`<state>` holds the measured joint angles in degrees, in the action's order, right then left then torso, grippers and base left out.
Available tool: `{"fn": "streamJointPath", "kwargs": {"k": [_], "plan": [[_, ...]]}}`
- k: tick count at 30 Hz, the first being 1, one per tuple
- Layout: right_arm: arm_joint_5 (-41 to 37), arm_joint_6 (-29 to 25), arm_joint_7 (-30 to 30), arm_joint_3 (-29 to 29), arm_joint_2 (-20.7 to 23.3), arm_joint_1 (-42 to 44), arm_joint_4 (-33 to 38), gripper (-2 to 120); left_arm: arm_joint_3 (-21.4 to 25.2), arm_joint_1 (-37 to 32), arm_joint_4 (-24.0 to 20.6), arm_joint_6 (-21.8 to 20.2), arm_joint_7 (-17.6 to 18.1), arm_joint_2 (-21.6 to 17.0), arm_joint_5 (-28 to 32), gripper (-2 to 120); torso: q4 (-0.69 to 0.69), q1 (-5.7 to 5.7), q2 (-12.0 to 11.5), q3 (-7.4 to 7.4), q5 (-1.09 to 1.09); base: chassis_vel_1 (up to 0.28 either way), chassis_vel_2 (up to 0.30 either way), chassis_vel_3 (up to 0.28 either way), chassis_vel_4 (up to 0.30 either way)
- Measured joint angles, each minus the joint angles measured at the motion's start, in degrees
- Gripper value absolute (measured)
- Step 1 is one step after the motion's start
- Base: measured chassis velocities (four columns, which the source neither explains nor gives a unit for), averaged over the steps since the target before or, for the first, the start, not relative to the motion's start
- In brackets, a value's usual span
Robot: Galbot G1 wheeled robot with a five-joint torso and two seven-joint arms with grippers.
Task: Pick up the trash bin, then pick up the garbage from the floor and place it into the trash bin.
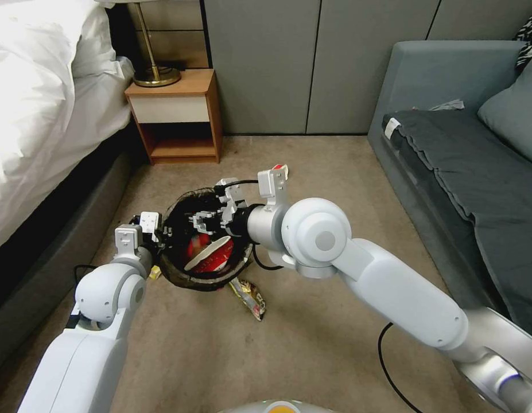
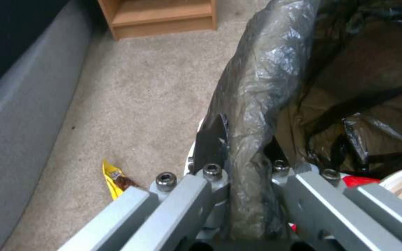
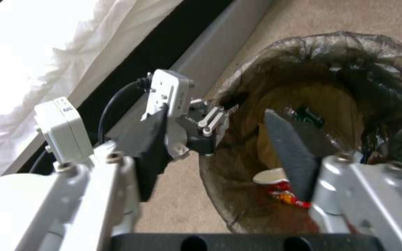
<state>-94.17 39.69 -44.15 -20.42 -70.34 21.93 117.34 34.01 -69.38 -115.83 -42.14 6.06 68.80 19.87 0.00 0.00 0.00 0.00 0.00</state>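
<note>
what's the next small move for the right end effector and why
Probably lift the right end effector clear of the trash bin: it hangs open and empty over the cup already inside, while a yellow wrapper lies on the floor.

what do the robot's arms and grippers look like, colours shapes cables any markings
Both arms are glossy white with rounded, ball-like joint housings and silver metal collars. The right gripper and left gripper have grey metal linkage bars with hex bolts and dark, flat, pointed fingers. Each wrist carries a small white boxy camera module fed by a black cable. Another black cable loops under the right arm. No readable markings.
</note>
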Motion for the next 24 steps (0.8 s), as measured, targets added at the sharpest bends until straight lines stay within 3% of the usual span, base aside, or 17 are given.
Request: {"fn": "streamJointPath", "kwargs": {"k": [12, 17, 21, 24], "plan": [[0.9, 0.7, 0.1, 0.6, 0.2, 0.6, 0.2, 98, 0.3, 0.0, 0.2, 0.0, -0.2, -0.1, 0.0, 0, 0.0, 0.0, 0.0, 0.0, 0.0, 0.0, 0.0, 0.0, 0.0], [1.4, 0.4, 0.5, 3.1, 0.7, -1.3, 1.9, 100, 0.3, 0.1, 0.3, 0.0, -0.2, -0.2, 0.1, 0, 0.01, 0.0, 0.0, 0.0, 0.0, 0.0, 0.0, 0.0, 0.0], [7.6, -0.3, 2.1, 7.5, 4.2, -4.3, 3.0, 100, 0.5, 0.3, 0.3, 0.0, -0.2, -0.3, 0.3, 0, 0.02, 0.0, 0.0, 0.0, 0.01, 0.0, 0.0, 0.0, 0.0], [19.4, -2.2, 6.2, 14.4, 11.7, -3.3, 3.0, 100, 0.6, 0.4, 0.3, 0.0, -0.2, -0.5, 0.5, 0, 0.01, 0.0, 0.0, 0.0, 0.01, 0.0, 0.0, 0.0, 0.0]]}}
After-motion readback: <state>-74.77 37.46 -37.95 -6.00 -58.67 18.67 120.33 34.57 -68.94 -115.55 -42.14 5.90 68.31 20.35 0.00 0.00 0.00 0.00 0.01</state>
